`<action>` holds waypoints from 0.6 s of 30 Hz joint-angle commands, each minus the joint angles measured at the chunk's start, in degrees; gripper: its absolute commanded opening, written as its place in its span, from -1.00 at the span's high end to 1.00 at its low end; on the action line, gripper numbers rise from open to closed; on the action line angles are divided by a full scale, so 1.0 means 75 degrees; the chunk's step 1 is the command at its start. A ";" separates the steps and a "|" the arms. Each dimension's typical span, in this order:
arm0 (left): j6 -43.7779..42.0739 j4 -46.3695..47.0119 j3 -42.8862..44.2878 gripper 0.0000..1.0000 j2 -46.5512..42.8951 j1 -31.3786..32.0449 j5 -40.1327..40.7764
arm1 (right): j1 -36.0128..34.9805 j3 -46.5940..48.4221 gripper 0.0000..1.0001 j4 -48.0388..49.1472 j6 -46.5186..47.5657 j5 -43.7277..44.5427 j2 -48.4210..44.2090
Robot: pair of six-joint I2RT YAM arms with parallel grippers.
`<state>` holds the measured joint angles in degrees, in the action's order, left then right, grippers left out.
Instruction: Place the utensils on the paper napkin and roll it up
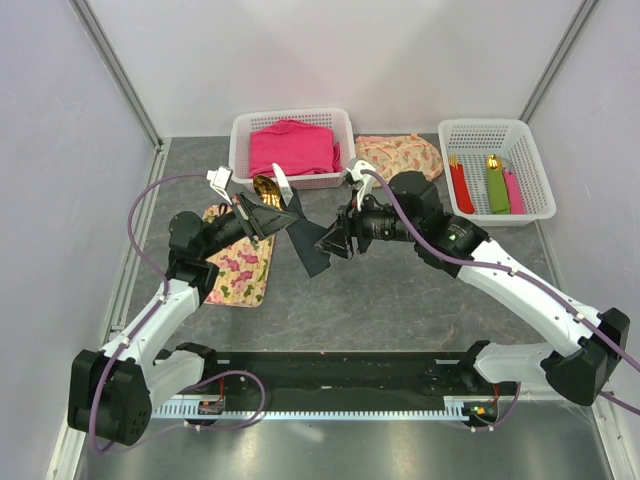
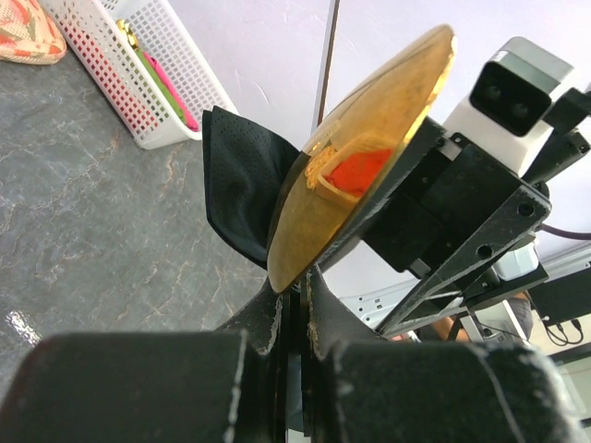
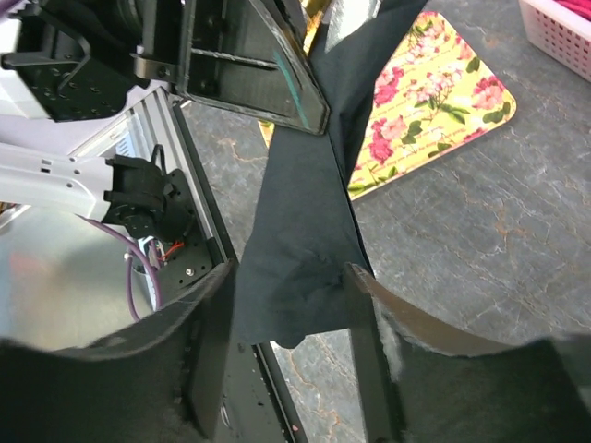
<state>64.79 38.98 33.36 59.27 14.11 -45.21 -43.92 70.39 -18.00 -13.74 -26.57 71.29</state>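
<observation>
- one paper napkin point(image 1: 312, 255), up off the desk point(image 1: 400, 300) mid-scene, hanging between both pincers
- left pincer point(image 2: 295, 291) clenched on its far end; right pincer point(image 3: 291, 277) spread, napkin's near end between its fingers
- one utensil point(image 2: 369, 138) held up, gold head right at the left pincer's tips

paper napkin point(image 1: 312, 255) hangs centrally; open table point(image 1: 400, 300) around, baskets point(image 1: 497, 220) behind

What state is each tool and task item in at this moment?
utensil: held in the air.
paper napkin: in the air, hanging smooth, not rolled.
left tool: shut on utensil.
right tool: open, fingers either side of paper napkin.
floral mat: lying flat.
</observation>
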 commanded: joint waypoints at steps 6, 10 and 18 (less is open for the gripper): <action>0.0056 0.0521 0.0286 0.96 -0.0097 -0.0018 -0.0054 | -0.0015 -0.0338 -0.27 0.0548 -0.0043 -0.0114 0.0163; 0.0068 0.0533 0.0309 0.96 -0.0097 -0.0018 -0.0077 | -0.0062 -0.0420 -0.25 0.0852 -0.0254 -0.0360 0.0268; 0.0080 0.0591 0.0274 0.96 -0.0121 -0.0018 -0.0066 | -0.0167 -0.0491 -0.22 0.1204 -0.0559 -0.0547 0.0479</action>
<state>64.82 39.16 33.36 59.27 14.11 -45.36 -44.80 66.96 -13.08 -16.25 -28.67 74.48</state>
